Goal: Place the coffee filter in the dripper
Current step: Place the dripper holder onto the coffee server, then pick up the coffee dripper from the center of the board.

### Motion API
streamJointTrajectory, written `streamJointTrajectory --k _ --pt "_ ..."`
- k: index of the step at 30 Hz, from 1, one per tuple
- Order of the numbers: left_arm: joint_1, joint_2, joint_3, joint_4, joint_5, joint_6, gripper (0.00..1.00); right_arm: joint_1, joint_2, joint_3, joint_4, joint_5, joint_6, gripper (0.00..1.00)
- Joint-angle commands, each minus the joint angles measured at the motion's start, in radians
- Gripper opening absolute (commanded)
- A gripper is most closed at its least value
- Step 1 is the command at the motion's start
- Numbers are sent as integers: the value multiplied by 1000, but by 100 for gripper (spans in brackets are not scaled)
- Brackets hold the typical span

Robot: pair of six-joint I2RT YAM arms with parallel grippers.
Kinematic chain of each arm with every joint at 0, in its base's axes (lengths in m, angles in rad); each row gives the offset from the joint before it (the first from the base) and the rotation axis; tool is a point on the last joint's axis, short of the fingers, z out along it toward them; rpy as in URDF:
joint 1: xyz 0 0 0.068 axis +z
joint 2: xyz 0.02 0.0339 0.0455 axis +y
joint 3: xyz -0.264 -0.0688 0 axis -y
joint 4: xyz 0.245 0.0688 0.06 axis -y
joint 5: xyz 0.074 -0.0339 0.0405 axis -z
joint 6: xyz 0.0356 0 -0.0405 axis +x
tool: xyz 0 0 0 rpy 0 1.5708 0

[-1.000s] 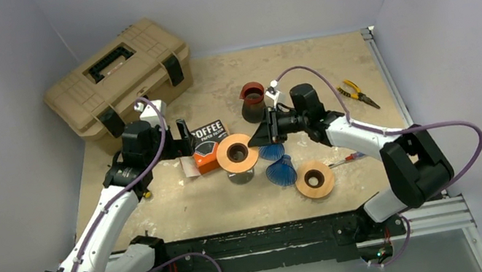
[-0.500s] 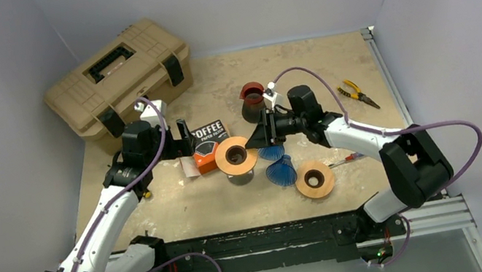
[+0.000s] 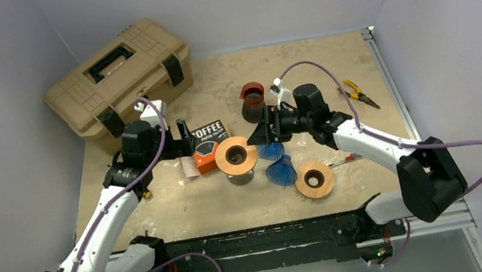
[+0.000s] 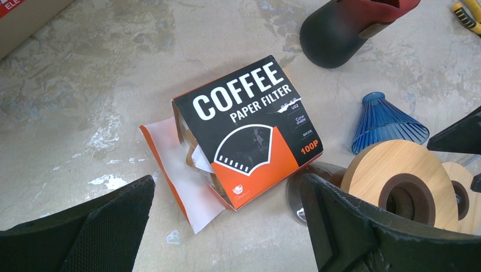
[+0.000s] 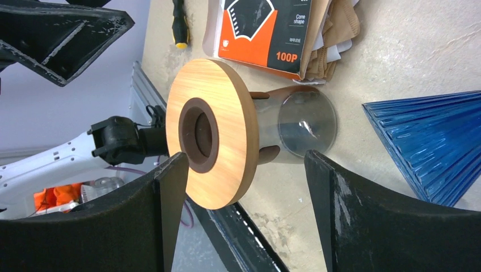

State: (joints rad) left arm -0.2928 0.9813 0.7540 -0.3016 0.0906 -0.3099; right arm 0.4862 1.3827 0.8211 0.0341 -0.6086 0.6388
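At the far left of the table (image 3: 329,62) we see a tan toolbox (image 3: 117,75) with its lid down. Next comes the left gripper (image 4: 227,181). Its two fingers are spread as wide as they go and it holds nothing. It hangs just over the coffee filter box (image 4: 249,130), which lies flat with one end open. The brown coffee filters (image 5: 339,25) are inside the box, and their edges poke out of the open end. Just to the right of the box stands the wooden ring dripper (image 3: 237,155) on its clear round foot, and we see no filter in it. The right gripper (image 5: 245,158) sits close on its right side. Its fingers are wide apart, one on each side of the ring, and we see them touch nothing. Below that gripper lie two blue cones (image 3: 279,171), tipped on their sides. A second wooden ring (image 3: 315,179) sits just beside them. Behind them stands a dark pot with a red rim (image 3: 253,102). Far to the right lie yellow pliers (image 3: 358,94).
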Motion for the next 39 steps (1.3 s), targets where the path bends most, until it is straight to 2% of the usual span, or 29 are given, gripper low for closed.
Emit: streamJointTrajectory --k 1,10,24,32,39 --pt "6 -27 13 29 0 18 99 6 -59 46 -33 81 -40 79" --pt "6 -35 15 25 -14 14 99 6 -177 -29 7 165 14 85" --pt "6 -60 11 8 -14 -6 99 5 -332 -155 -90 310 -15 92" --pt "6 -119 3 -5 90 -119 99 6 -404 -193 -185 372 -78 94" --pt "6 -131 -24 91 242 -262 99 6 -434 -239 -209 392 -47 98"
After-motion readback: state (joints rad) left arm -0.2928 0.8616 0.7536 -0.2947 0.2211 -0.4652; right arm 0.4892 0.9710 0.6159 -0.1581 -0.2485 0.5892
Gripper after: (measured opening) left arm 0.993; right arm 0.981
